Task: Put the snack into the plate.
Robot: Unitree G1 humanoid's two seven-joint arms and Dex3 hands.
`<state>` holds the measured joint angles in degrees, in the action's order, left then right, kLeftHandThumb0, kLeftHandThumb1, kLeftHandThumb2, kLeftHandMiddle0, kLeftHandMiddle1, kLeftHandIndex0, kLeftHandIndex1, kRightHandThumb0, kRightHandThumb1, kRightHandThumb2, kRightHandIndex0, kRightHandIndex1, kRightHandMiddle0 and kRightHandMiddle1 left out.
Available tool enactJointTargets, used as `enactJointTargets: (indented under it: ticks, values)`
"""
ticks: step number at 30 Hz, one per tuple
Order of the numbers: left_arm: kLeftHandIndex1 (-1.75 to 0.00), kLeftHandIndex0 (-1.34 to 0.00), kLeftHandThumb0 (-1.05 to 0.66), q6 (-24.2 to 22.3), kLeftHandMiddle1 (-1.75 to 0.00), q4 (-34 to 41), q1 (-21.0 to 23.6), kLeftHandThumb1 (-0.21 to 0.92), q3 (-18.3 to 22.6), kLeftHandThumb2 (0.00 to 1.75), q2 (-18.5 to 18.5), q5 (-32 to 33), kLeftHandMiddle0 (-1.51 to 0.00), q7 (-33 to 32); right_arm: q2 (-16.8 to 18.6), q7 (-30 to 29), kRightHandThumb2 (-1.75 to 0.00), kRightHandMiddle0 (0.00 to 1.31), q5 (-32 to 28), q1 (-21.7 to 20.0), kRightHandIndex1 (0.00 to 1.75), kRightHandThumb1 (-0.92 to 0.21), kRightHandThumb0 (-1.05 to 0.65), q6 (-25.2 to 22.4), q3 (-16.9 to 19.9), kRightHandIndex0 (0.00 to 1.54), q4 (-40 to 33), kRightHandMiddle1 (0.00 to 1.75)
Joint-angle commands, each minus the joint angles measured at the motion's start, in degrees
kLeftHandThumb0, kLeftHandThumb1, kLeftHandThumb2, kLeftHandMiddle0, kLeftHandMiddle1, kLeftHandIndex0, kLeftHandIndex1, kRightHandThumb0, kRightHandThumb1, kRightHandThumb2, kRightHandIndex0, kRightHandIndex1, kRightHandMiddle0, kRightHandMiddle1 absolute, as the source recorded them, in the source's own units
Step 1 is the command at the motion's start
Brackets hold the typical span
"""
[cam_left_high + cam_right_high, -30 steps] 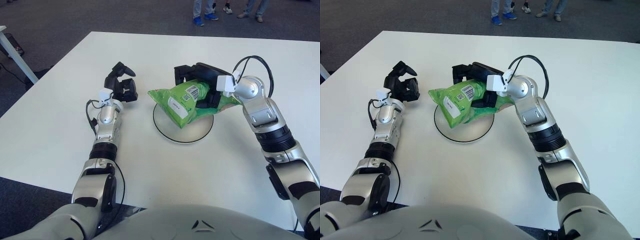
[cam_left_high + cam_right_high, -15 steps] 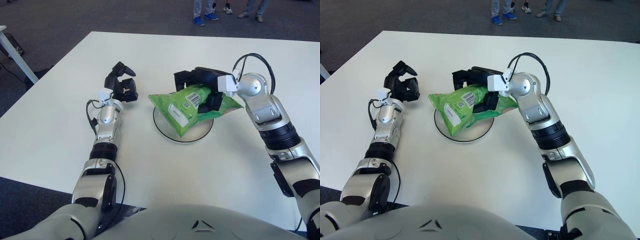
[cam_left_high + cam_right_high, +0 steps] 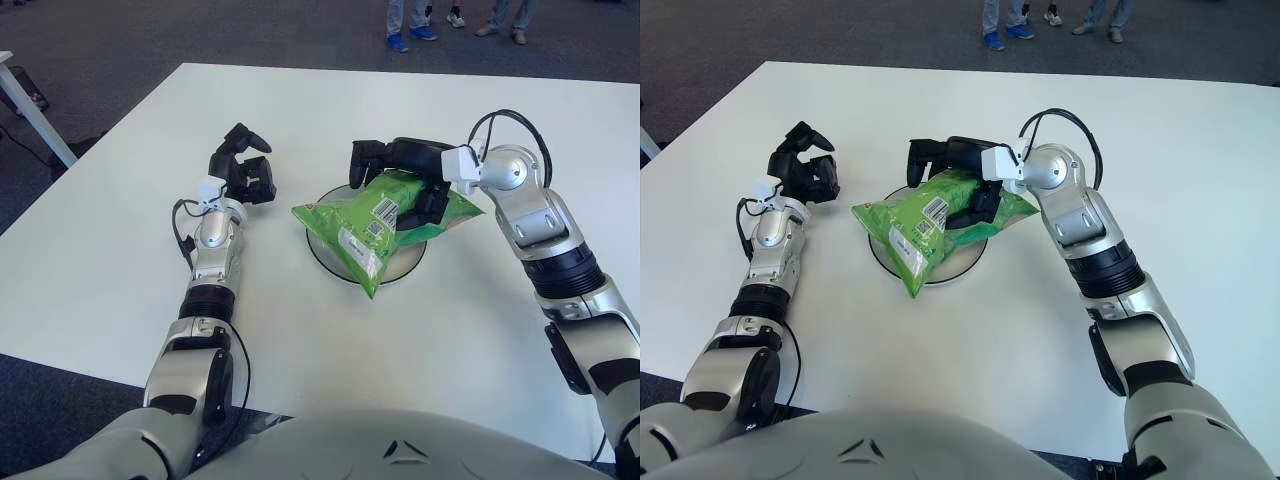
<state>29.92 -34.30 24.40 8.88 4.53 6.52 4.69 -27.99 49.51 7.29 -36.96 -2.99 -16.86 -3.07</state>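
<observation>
A green snack bag [image 3: 375,215] lies slanted across the round white plate [image 3: 408,264] in the middle of the table. Its lower left end hangs over the plate's front rim. My right hand [image 3: 396,184] reaches in from the right and is opening around the bag's upper right part, with dark fingers over the top and the thumb on the near side. My left hand [image 3: 245,170] shows to the left of the plate, a short gap away, its fingers loosely curled and holding nothing.
The white table [image 3: 120,250] stretches wide around the plate, with its left edge slanting toward me. Beyond the far edge, people's feet [image 3: 410,38] stand on the dark floor. A white table leg [image 3: 30,110] shows at far left.
The right hand has loosened its fingers on the bag. It hung tilted above the plate a second ago and now lies on it, its left end swung down toward me. The left hand has not moved.
</observation>
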Motion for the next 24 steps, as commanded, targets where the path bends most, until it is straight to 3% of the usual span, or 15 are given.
enactJointTargets:
  ticks: [1, 11, 16, 24]
  values:
    - [-1.75, -0.60, -0.47, 0.0, -1.75, -2.8, -5.9, 0.34, -0.3, 1.29, -2.0, 0.0, -1.32, 0.0, -0.7, 0.9, -0.88, 0.00, -1.1, -0.6, 0.53, -0.39, -0.76, 3.0, 0.4, 0.00, 1.5, 1.08]
    - [-1.75, -0.59, -0.47, 0.0, -1.75, -3.2, -5.7, 0.35, -0.2, 1.28, -2.1, 0.4, -1.32, 0.2, -1.3, 2.5, -0.75, 0.00, -2.4, -2.0, 0.22, -0.49, -0.86, 9.8, 1.4, 0.00, 6.2, 0.75]
    - [-1.75, -0.59, -0.47, 0.0, -1.75, -3.5, -5.5, 0.35, -0.2, 1.28, -2.0, 0.6, -1.33, 0.6, -0.8, 2.9, -0.69, 0.00, -4.2, -2.5, 0.09, -0.54, -0.91, 13.4, 2.4, 0.00, 8.4, 0.46]
    - [-1.75, -0.59, -0.47, 0.4, -1.75, -4.1, -5.3, 0.35, -0.1, 1.28, -1.7, 0.4, -1.33, 0.6, 0.0, 5.8, -0.67, 0.00, -8.4, -4.6, 0.06, -0.52, -0.92, 15.5, 3.7, 0.00, 13.1, 0.35]
